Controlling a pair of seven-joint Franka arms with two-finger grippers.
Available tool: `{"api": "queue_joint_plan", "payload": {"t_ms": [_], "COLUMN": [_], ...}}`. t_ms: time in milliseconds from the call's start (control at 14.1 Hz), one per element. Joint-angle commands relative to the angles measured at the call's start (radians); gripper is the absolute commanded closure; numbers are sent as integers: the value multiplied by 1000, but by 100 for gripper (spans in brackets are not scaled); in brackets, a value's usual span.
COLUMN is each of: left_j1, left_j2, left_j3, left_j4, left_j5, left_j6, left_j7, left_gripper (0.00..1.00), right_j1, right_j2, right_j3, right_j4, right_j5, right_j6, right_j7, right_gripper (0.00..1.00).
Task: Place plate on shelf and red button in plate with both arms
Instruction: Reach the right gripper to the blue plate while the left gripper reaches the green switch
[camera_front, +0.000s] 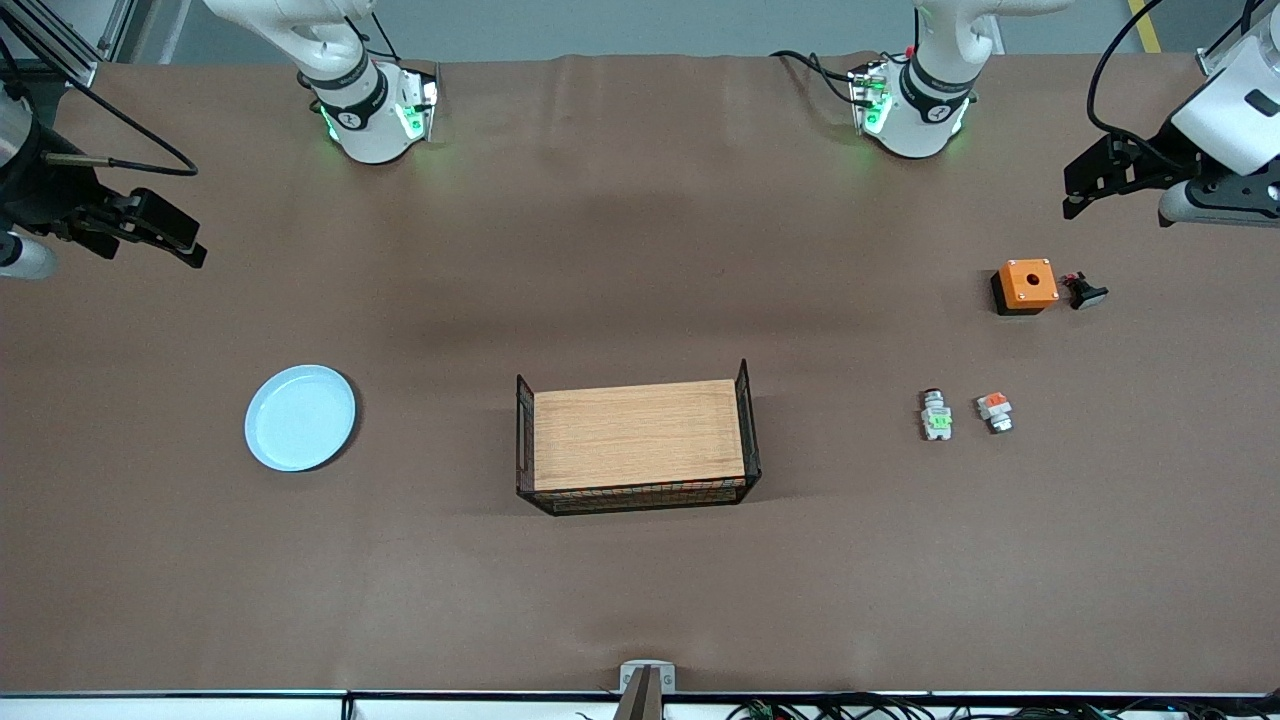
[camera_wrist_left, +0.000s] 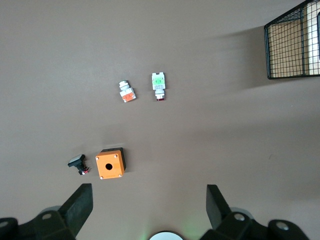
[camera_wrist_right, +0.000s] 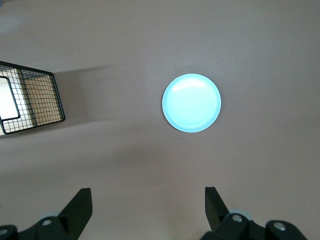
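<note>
The pale blue plate (camera_front: 300, 417) lies flat on the brown table toward the right arm's end; it also shows in the right wrist view (camera_wrist_right: 191, 102). The red button (camera_front: 936, 415), silver-white with a green block, lies on its side toward the left arm's end; it also shows in the left wrist view (camera_wrist_left: 159, 86). My right gripper (camera_front: 165, 235) hangs open and empty in the air at its end of the table, apart from the plate (camera_wrist_right: 148, 200). My left gripper (camera_front: 1090, 178) hangs open and empty above the table's edge near the orange box (camera_wrist_left: 148, 200).
A wooden tray (camera_front: 640, 435) with black wire ends stands mid-table. A similar white part with an orange-red block (camera_front: 995, 411) lies beside the red button. An orange box (camera_front: 1026, 285) with a hole and a black button part (camera_front: 1085, 292) lie nearer the left arm's base.
</note>
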Motion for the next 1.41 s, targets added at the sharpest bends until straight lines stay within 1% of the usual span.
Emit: {"api": "queue_joint_plan", "payload": {"t_ms": [0,495,636,778,848,990,1061,1131,1202,1343], "left_j1": [5,7,4,2,1,2,8,10,11,11], "left_j2": [-20,-11,3,19,22,22,25,49,80,161], "left_j3": [-10,-11,-13,-18,-19,-21,-21,-19,-19,-19], "left_j4": [-20,-18,-31,-49,-86,-193,-253,-299,-328,-335], "left_j5": [16,16,14,13,13,13,11,11,11,11], "left_j6": [14,12,14,48,92,198,272,345,411,489], "left_j7": [-3,-3,-3,-3,-3,-3,-3,-1,-1,-1], "left_gripper": [0,0,0,0,0,0,0,0,0,0], "right_j1": [-5,-13,-45,-88,-109,-149,-175,-207,-255,-318], "right_j2": [-12,-12,-7,4,23,53,65,82,99,143], "right_j3": [5,-2,-4,-2,-2,-2,-2,-2,-2,-2], "right_j4": [-2,-3,-13,-29,-42,-94,-132,-167,-199,-239], "right_j5": [-10,-13,-33,-39,-39,-50,-68,-73,-73,-72], "right_j6": [-10,-16,-11,3,15,74,117,162,209,287], "right_j7": [10,8,5,-6,-6,-7,-32,-86,-158,-277], "right_gripper": [0,0,0,0,0,0,0,0,0,0]}}
